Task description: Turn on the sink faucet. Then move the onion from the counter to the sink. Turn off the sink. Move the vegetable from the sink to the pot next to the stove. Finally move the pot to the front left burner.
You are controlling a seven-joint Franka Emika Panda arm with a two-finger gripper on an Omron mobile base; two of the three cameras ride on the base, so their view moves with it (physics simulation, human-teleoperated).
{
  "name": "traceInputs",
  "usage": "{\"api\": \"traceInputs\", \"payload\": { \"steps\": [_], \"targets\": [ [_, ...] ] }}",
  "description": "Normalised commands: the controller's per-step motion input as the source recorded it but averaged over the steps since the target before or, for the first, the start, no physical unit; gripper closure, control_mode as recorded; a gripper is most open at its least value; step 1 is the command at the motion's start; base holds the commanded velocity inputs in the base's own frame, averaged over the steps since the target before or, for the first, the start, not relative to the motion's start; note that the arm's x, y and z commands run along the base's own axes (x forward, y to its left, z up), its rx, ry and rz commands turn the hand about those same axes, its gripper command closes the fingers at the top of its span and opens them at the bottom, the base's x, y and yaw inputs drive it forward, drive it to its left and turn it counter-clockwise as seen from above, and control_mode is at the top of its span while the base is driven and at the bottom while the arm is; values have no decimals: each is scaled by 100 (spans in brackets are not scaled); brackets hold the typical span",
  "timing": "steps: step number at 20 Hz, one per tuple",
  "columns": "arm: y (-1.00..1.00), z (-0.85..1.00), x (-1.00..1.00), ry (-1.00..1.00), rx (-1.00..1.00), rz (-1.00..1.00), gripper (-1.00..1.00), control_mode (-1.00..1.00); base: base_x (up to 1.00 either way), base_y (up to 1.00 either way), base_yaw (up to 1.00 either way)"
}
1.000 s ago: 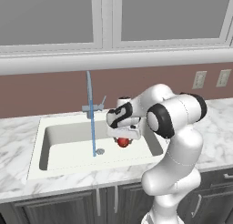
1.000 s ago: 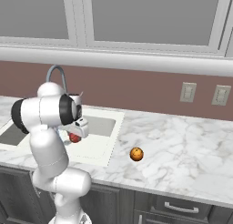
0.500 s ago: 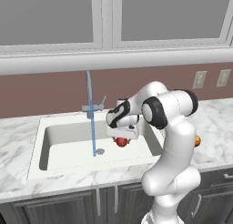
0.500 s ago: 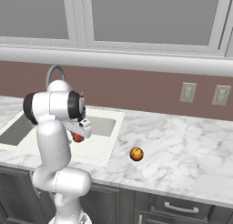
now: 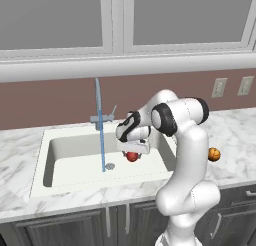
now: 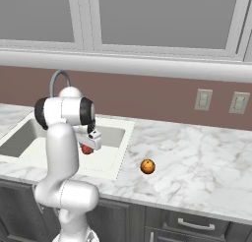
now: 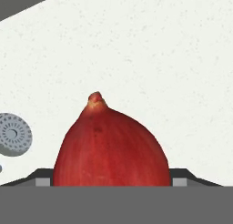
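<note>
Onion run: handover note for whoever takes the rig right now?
Gripper: over the sink basin, jaws spread wide around the onion; a firm hold can't be judged, so treat the onion as not yet released.
Sink faucet: on, a thin stream falling to the drain.
Orange ball: on the counter, not part of the job.
Done: faucet on, onion brought over the basin.
Left: set the onion down, turn the faucet off, onion to pot, pot to front left burner.

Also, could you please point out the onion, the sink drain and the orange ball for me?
onion (image 7: 109, 148): hand view, middle of its red skin.
sink drain (image 7: 13, 134): hand view, its perforated metal face.
orange ball (image 6: 147, 166): right base view, its centre.
</note>
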Motion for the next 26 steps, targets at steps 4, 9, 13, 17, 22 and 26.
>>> {"api": "traceInputs", "payload": {
  "steps": [4, 9, 13, 17, 22, 26],
  "targets": [
    [0, -21, 32, 0, 0, 0, 100, -100, 0, 0, 0],
    [0, -26, 25, -3, 0, 0, 100, -100, 0, 0, 0],
    [0, -28, 12, -5, 0, 0, 100, -100, 0, 0, 0],
    [0, -25, 3, -7, 0, 0, 100, -100, 0, 0, 0],
    [-1, -19, 1, -7, 0, 0, 100, -100, 0, 0, 0],
    [0, -14, 0, -7, 0, 0, 100, -100, 0, 0, 0]
  ]
}}
